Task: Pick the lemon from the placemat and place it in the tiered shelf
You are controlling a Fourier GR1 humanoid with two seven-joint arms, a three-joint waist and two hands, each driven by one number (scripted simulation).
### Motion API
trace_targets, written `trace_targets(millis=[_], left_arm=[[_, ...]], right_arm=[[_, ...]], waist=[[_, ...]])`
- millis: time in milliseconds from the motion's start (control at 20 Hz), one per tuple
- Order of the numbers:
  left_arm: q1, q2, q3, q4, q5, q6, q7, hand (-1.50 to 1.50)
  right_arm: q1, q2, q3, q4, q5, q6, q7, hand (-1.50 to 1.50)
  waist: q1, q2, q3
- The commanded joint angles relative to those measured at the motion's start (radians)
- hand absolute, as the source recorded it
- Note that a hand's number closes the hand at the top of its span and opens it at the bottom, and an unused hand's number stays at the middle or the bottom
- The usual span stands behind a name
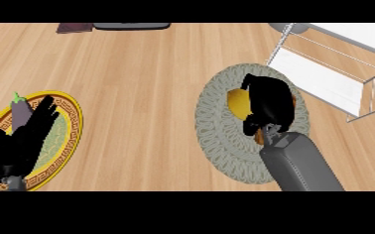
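A yellow lemon (238, 104) lies on a round grey woven placemat (219, 129) right of centre. My right hand (270, 104) covers most of the lemon, with its fingers curled over and around it; only the lemon's left side shows. The white tiered shelf (330, 74) stands at the upper right, just beyond the placemat. My left hand (29, 134) rests open at the left edge, fingers up, over a plate.
A yellow-rimmed patterned plate (72, 129) sits at the left with a purple eggplant (21, 111) on it. A dark flat object (132, 26) and a brown one (75, 28) lie along the far edge. Bare wooden counter (147, 89) spans the middle.
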Motion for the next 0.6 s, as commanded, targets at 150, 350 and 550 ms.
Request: trace_targets(millis=[150,350,550], left_arm=[[-0.025,-0.013,0.01,0.041,-0.022,0.004,-0.027,0.0],[-0.005,-0.022,0.014,0.055,-0.015,-0.009,-0.049,0.0],[-0.02,-0.014,0.012,0.01,-0.008,-0.007,0.013,0.0]], right_arm=[[0.034,-0.012,-0.138,-0.342,-0.084,0.119,0.117,1.5],[0.006,0.014,-0.251,-0.525,-0.204,0.214,0.188,1.5],[-0.048,0.054,-0.362,-0.701,-0.291,0.265,0.292,1.5]], waist=[[0.0,0.001,-0.001],[-0.003,0.0,-0.001],[-0.005,-0.004,-0.001]])
